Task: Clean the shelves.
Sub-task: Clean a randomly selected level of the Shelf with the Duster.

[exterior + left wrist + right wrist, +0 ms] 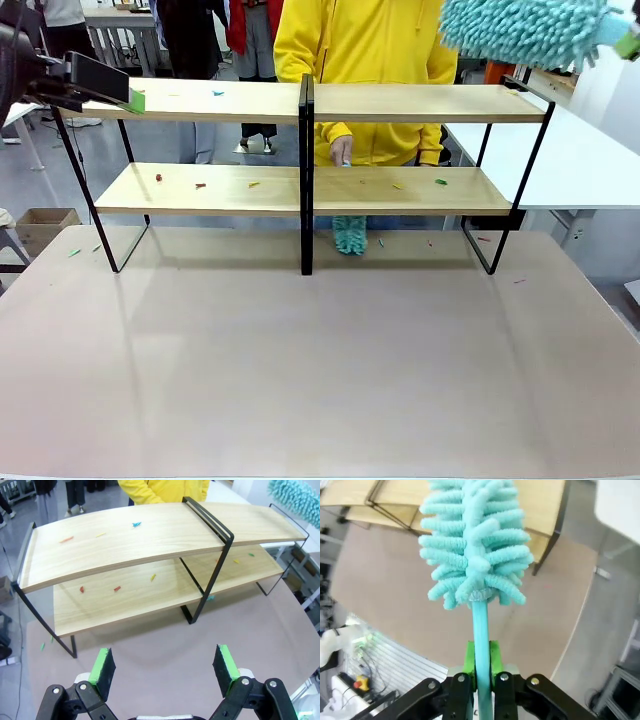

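The shelves (pixel 420 103) stand across the far half of the desk (pixel 300 380), their two long boards split by a black central upright (pixel 306 170). Small coloured scraps (pixel 441 182) lie scattered on both boards and on the desk below, so the sweeping looks already begun. A teal fluffy duster (pixel 530 30) hangs in the air above the right end of the upper board, clear of the wood. The right arm's fingers (pixel 468 656) are clamped tight on its thin handle, the head pointing toward the shelves. The left arm's fingers (pixel 102 667) are spread wide and hold nothing, off the left end of the rack and facing it. A person (pixel 365 40) in a yellow top stands behind the shelves. The step in hand looks like the approach. Next, the duster head needs to come down onto the upper board and drag along it, minding the upright.
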Robot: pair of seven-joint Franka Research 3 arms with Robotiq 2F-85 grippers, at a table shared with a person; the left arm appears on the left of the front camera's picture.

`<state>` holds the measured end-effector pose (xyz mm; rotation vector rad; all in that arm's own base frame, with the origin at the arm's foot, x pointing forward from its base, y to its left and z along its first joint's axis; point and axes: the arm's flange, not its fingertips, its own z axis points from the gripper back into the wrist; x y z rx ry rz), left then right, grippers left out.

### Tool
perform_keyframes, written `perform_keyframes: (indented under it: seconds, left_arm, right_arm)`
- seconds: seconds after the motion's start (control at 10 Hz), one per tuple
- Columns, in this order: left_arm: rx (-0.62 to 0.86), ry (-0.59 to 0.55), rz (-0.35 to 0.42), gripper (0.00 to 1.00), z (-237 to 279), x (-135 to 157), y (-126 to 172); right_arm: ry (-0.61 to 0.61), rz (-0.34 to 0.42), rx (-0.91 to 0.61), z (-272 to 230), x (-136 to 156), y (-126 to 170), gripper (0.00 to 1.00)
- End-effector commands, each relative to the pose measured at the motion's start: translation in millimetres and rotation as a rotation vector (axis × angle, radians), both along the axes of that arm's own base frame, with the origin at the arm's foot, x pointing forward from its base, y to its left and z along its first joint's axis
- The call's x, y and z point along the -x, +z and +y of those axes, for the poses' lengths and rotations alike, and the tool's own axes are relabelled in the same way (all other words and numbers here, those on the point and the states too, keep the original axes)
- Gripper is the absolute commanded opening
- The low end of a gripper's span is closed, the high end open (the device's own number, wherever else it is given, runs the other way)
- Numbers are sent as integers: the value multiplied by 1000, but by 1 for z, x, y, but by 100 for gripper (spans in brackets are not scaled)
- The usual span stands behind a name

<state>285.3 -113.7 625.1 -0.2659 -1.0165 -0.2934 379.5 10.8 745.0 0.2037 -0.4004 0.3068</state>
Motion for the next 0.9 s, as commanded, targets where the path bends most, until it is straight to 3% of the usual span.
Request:
perform_keyframes:
  seconds: [0.0,0.1,0.2,0.3,0.5,0.6,0.8]
  left_arm:
    - [1,-1,-1,100,0,0,0]
    - [1,-1,-1,100,0,0,0]
    - [1,-1,-1,100,0,0,0]
    - [1,-1,-1,100,0,0,0]
    - [1,-1,-1,100,0,0,0]
    - [1,-1,-1,100,0,0,0]
    - [1,-1,-1,100,0,0,0]
  right_arm:
    - [-127,11,122,26,4,-12,12]
    - [-160,-7,135,42,7,-20,12]
    - [-80,-124,155,47,11,-15,12]
    - [-94,5,116,38,0,-10,12]
    - [-81,-31,139,50,4,-13,12]
    - [-182,-13,200,65,-4,-18,12]
    - [-340,-72,217,84,-5,-25,12]
